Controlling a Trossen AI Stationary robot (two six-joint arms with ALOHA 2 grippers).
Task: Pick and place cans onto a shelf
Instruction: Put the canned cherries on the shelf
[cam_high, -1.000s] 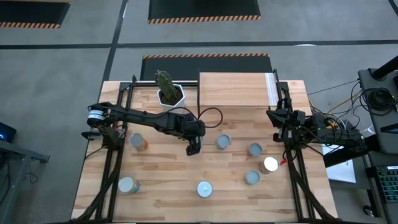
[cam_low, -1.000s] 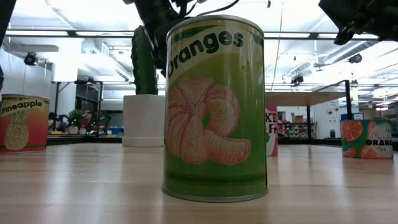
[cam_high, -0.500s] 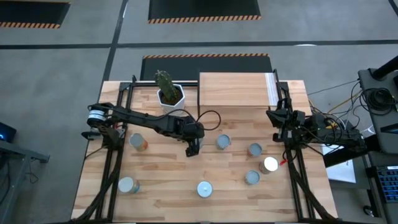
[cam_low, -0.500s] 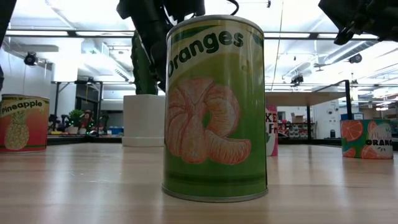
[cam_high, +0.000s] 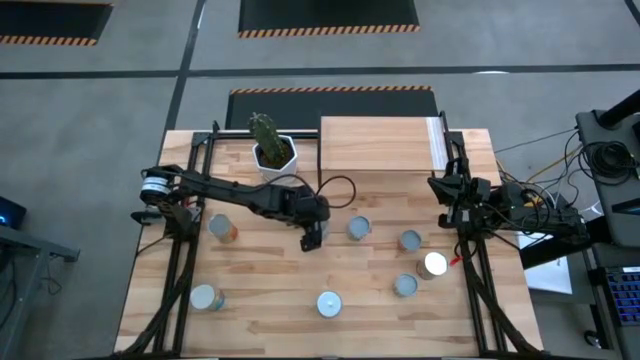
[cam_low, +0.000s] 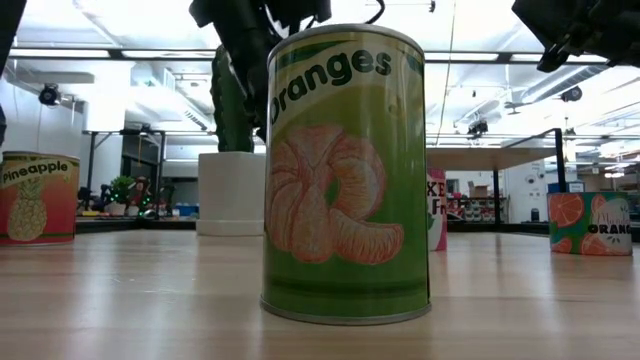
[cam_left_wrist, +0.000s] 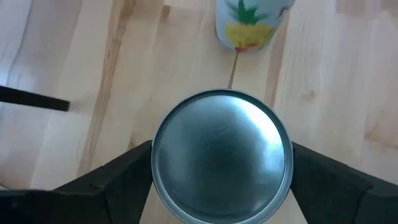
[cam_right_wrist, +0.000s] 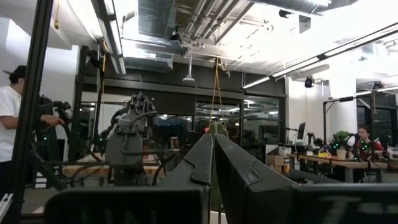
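Observation:
My left gripper (cam_high: 312, 236) is over the table's middle, pointing down, shut on a silver-topped can (cam_left_wrist: 222, 154); my gripper hides this can in the high view. Several other cans stand on their bases: a light-blue pineapple can (cam_left_wrist: 250, 23) just beyond it, an oranges can (cam_low: 347, 170) near the front edge (cam_high: 329, 303), and others at the left (cam_high: 222, 228) and right (cam_high: 410, 240). The shelf (cam_high: 375, 145) stands at the far middle. My right gripper (cam_right_wrist: 214, 135) is shut and empty, raised at the table's right edge (cam_high: 447, 192). My left gripper has the can's upper wall between its two fingers (cam_left_wrist: 124, 174), one on each side just below the rim (cam_left_wrist: 153, 163). The fingers come from above, pointing down. The can stands upright, top up. I cannot tell whether its base is on the table.
A white hexagonal cactus pot (cam_high: 273, 152) stands at the far left beside the shelf. Black frame rails (cam_high: 185, 250) run along both table sides. Bare wood lies between the cans at the middle and near left. A person (cam_right_wrist: 9, 124) stands in the room beyond.
My left arm has come down a little over the table's middle and is now moving. The cans on the table have stayed where they were.

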